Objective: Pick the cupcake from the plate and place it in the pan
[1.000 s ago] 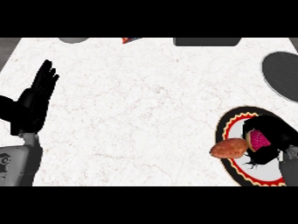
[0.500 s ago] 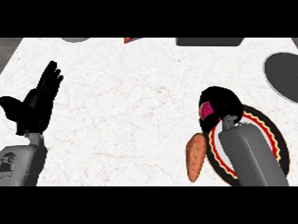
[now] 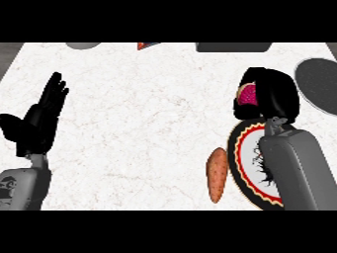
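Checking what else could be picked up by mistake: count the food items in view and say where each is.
2. The cupcake is held in the right hand, beyond the plate. A sweet potato lies on the counter beside the plate's left edge. The forearm may hide more.

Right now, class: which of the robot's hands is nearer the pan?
Right. The right hand, curled round the pink cupcake, sits just left of the pan; the left hand rests across the counter.

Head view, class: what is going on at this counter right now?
The robot's right hand is curled round a pink cupcake and holds it beyond the plate, towards the dark pan at the right edge. A sweet potato lies on the counter beside the plate. The left hand rests open at the left, fingers up. The cupcake is not yet in the pan.
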`<move>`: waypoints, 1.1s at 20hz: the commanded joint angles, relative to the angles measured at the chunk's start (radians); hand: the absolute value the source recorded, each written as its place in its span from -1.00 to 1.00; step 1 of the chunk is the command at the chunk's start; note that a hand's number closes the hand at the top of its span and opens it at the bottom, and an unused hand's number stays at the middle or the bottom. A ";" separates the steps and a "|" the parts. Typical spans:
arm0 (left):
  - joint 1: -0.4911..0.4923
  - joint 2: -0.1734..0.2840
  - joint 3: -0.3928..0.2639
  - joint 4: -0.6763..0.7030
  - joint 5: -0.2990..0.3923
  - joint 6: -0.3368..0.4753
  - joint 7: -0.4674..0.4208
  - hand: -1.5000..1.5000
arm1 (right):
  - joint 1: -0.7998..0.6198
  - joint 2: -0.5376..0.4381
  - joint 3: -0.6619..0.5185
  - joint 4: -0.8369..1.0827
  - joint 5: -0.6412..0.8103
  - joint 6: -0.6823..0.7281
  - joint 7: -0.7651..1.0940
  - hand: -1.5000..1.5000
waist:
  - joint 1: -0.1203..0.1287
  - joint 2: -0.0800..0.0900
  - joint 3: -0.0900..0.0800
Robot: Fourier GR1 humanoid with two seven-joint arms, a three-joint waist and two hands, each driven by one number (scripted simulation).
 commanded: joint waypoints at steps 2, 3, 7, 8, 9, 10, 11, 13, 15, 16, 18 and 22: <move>0.006 -0.006 -0.001 -0.016 0.000 0.004 0.026 0.00 | 0.012 -0.046 -0.070 -0.125 -0.002 -0.038 0.029 1.00 | -0.005 0.000 0.000; -0.001 -0.004 -0.005 0.004 -0.012 0.003 -0.002 0.00 | -0.051 -0.048 -0.130 -0.033 -0.036 -0.092 -0.004 1.00 | 0.002 0.003 0.000; -0.031 -0.013 -0.006 -0.001 -0.004 0.006 0.032 0.00 | -0.127 -0.103 -0.276 0.083 -0.141 -0.177 -0.085 1.00 | 0.008 0.006 0.001; -0.006 0.000 0.013 0.037 0.000 -0.007 -0.030 0.00 | -0.112 -0.065 -0.321 0.057 -0.241 -0.164 -0.093 1.00 | 0.004 0.007 0.001; -0.017 0.031 0.018 -0.033 0.025 -0.034 0.045 0.00 | -0.116 -0.125 -0.374 0.104 -0.253 -0.206 -0.149 1.00 | 0.013 0.006 0.002; -0.009 0.016 0.010 -0.011 0.008 -0.021 0.026 0.00 | -0.152 -0.164 -0.400 0.151 -0.272 -0.180 -0.155 1.00 | 0.011 0.006 0.001; 0.000 -0.012 -0.005 -0.011 -0.013 0.005 -0.016 0.00 | -0.134 -0.158 -0.417 0.171 -0.287 -0.224 -0.185 1.00 | 0.009 0.006 0.001; 0.038 -0.021 -0.018 -0.056 -0.021 0.015 0.008 0.00 | -0.144 -0.255 -0.481 0.271 -0.333 -0.215 -0.282 1.00 | 0.016 0.006 0.001; -0.031 -0.012 -0.005 -0.017 -0.011 0.010 0.034 0.00 | -0.147 -0.286 -0.477 0.388 -0.289 -0.276 -0.331 1.00 | 0.013 0.008 0.001; 0.031 -0.010 -0.013 -0.027 -0.001 -0.023 -0.014 0.00 | -0.184 -0.362 -0.514 0.480 -0.292 -0.263 -0.373 1.00 | 0.029 0.013 0.002; 0.002 -0.019 -0.024 -0.050 -0.015 -0.001 0.013 0.00 | -0.231 -0.418 -0.561 0.592 -0.322 -0.292 -0.435 1.00 | 0.032 0.014 0.002; -0.006 -0.022 -0.030 -0.046 0.000 -0.023 0.012 0.00 | -0.208 -0.509 -0.563 0.766 -0.244 -0.411 -0.546 1.00 | 0.049 0.025 0.004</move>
